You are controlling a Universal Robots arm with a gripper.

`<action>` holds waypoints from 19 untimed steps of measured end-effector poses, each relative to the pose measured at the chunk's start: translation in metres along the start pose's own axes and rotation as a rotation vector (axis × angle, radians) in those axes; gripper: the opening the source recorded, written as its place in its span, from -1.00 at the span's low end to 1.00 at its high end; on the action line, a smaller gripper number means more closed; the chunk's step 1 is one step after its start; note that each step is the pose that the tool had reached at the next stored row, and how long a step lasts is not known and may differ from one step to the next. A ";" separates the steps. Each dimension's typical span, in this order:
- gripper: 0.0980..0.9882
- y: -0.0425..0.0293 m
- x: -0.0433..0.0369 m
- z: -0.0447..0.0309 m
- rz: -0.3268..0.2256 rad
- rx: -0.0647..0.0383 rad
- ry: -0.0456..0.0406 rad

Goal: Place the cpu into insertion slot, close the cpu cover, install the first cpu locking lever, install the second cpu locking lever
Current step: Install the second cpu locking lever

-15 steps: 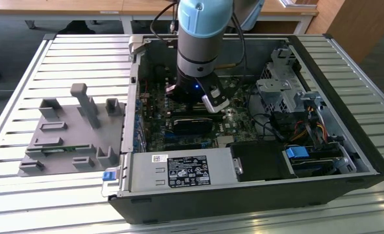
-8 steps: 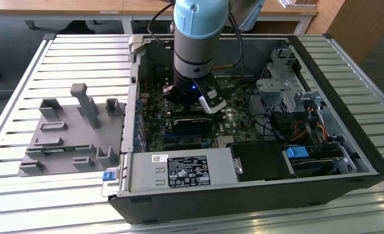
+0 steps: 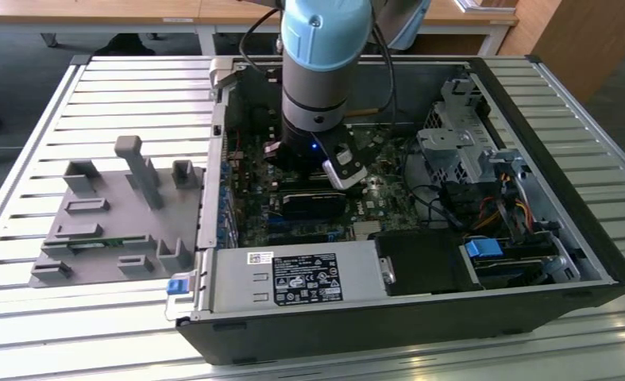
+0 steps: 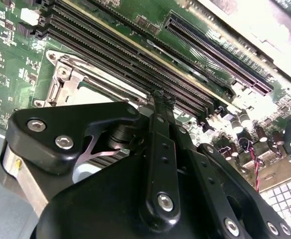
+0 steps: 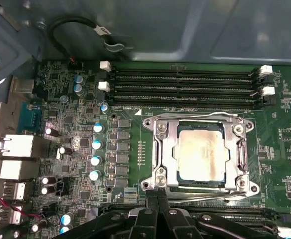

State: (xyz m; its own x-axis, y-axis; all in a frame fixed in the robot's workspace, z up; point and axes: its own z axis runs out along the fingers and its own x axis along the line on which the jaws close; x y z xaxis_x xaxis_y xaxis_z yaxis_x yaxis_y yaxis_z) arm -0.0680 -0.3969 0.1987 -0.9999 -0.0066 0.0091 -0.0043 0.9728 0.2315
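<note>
In the first wrist view the cpu [image 5: 200, 152], a tan-silver square, lies in the insertion slot [image 5: 252, 188] on the green motherboard [image 5: 279, 149]. The cpu cover [image 5: 167, 149], a grey metal frame, is down around it. My gripper [image 5: 158, 191] is shut, and its black fingertips meet at the socket's corner beside a screw [image 5: 160, 173]. A thin wire lever [image 5: 210, 195] runs along the socket edge nearest the fingers; whether they grip it is hidden. In the second wrist view the gripper [image 4: 158, 97] stands shut beside the cover [image 4: 85, 74]. In the exterior view the arm [image 3: 314, 87] reaches down into the case.
Long black memory slots [image 5: 185, 87] run beside the socket, with capacitors [image 5: 96, 144] and rear ports [image 5: 16, 149] on the other side. The open computer case [image 3: 566, 238] holds a power supply [image 3: 302, 278] and drive cage [image 3: 455, 143]. A grey fixture [image 3: 111, 214] stands at the exterior view's left.
</note>
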 end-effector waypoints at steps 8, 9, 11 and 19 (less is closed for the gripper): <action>-0.98 -0.0009 0.0019 0.0024 0.000 -0.020 -0.0001; -0.98 -0.0011 0.0020 0.0029 0.000 -0.021 0.0000; -0.98 -0.0013 0.0021 0.0040 0.000 -0.021 0.0000; -0.98 -0.0012 0.0038 0.0065 0.000 -0.027 -0.0001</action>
State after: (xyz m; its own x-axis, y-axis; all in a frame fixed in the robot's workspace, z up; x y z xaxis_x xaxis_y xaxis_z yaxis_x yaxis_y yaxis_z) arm -0.0719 -0.3967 0.1922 -0.9999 -0.0068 0.0089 -0.0043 0.9663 0.2575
